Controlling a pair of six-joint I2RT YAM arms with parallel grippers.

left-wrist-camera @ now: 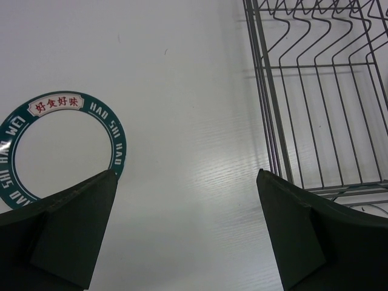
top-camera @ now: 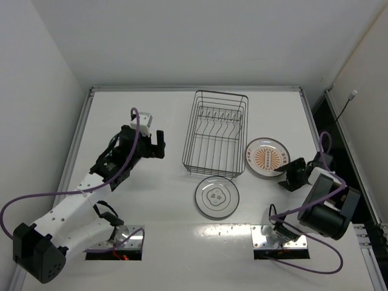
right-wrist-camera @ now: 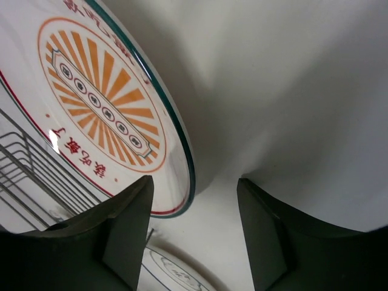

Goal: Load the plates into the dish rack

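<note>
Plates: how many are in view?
3. A white round plate with orange patterned centre lies right of the dark wire dish rack; a pale grey dark-rimmed plate lies on its near side, and a white teal-rimmed plate to its left.

The white bench (top-camera: 151, 200) carries a dark wire dish rack (top-camera: 217, 138) at mid-depth, its long sides running away from the arms. A white plate with an orange sunburst centre (top-camera: 265, 158) lies just beside the rack's near right corner, and a pale grey plate (top-camera: 216, 197) lies just in front of the rack's near end. To the left of the rack, a white plate with a teal, white-lettered rim and a red-lettered label lies on the surface.
</note>
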